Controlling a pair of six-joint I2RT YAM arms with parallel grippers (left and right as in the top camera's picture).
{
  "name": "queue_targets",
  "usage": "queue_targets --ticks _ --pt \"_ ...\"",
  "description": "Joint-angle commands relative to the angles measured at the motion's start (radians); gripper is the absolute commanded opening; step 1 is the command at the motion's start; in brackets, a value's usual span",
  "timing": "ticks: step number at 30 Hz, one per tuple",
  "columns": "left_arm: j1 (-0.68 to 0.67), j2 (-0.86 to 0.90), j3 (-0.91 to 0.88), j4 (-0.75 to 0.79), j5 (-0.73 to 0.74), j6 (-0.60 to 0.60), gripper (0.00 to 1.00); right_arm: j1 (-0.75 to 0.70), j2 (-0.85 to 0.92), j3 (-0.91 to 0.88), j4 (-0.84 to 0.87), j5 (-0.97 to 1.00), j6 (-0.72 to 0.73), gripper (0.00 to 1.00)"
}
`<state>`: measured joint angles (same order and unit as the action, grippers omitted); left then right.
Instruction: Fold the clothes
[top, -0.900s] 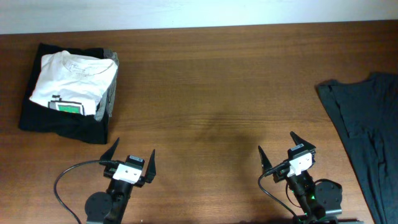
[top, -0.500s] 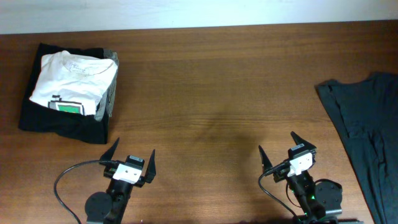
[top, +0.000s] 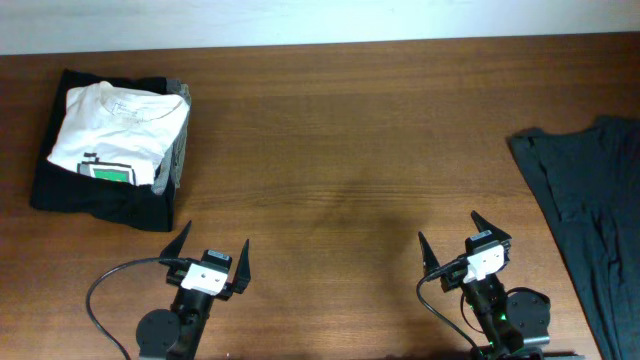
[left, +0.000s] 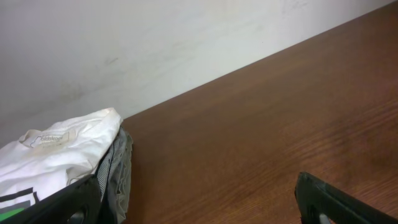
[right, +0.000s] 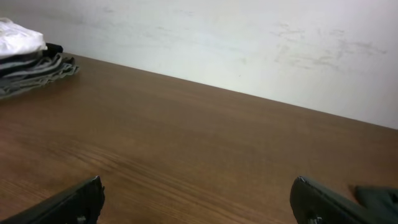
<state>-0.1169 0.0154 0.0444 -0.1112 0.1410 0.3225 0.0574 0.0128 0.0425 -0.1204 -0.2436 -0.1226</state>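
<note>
A wooden table (top: 340, 150) seen from above. At the far left lies a folded white tee (top: 118, 125) with a green print, stacked on a black folded garment (top: 90, 195); neither is part of the job.

At the near edge, left of centre, the left gripper (top: 213, 245) hovers well above the table with its fingers spread wide and nothing between them. Right of centre, also at the near edge, the right gripper (top: 448, 228) is likewise spread wide and empty.

At the far right, running off the table's right edge, lies the dark T-shirt (top: 590, 200), loose, wrinkled and unfolded. It is well apart from both grippers, though the right one is the closer.

Over the last second almost nothing has changed: the left arm is where it was, the shirt has not moved, and the right gripper has edged only a touch to the right. Folding has not begun. The likely first step is a reach towards the shirt to pull it into the open middle.
</note>
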Motion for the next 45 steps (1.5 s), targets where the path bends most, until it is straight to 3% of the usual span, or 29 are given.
queue_targets --ticks 1,8,11,14,20,24,27,29,31,33,36,40,45 --pt "-0.005 -0.008 -0.012 0.006 0.011 0.001 0.99 -0.005 -0.006 -0.008 -0.002 0.009 0.092 0.99" --pt "-0.005 -0.008 0.034 0.075 0.011 0.000 0.99 -0.005 -0.006 0.057 0.013 0.003 0.191 0.99" --pt "-0.005 0.029 0.127 0.045 0.008 0.000 0.99 -0.005 0.018 0.151 0.000 0.004 0.192 0.99" --pt "-0.005 0.159 0.286 -0.049 0.008 -0.031 0.99 -0.006 0.158 0.286 -0.056 0.005 0.211 0.99" --pt "-0.005 0.612 0.694 -0.324 0.008 -0.049 0.99 -0.006 0.697 0.725 -0.381 0.005 0.214 0.99" --pt "-0.005 0.951 1.022 -0.600 0.107 -0.072 0.99 -0.006 1.076 1.103 -0.682 -0.017 0.212 0.99" --pt "-0.005 1.167 1.211 -0.750 0.130 -0.075 0.99 -0.006 1.269 1.246 -0.793 -0.013 0.208 0.99" --pt "-0.005 1.236 1.250 -0.782 0.137 -0.075 0.99 -0.017 1.344 1.261 -0.792 0.008 0.208 0.98" --pt "-0.005 1.275 1.251 -0.787 0.199 -0.086 0.99 -0.094 1.444 1.286 -0.774 0.115 0.315 0.99" --pt "-0.005 1.279 1.251 -0.787 0.249 -0.086 0.99 -0.196 1.540 1.323 -0.733 0.225 0.407 0.98" --pt "-0.005 1.276 1.251 -0.776 0.256 -0.086 0.99 -0.360 1.712 1.407 -0.653 0.237 0.444 0.99" --pt "-0.005 1.277 1.251 -0.776 0.256 -0.086 0.99 -0.504 1.908 1.442 -0.496 0.237 0.446 0.96" --pt "-0.005 1.277 1.251 -0.776 0.256 -0.086 0.99 -0.508 2.104 1.442 -0.395 0.163 0.336 0.99"
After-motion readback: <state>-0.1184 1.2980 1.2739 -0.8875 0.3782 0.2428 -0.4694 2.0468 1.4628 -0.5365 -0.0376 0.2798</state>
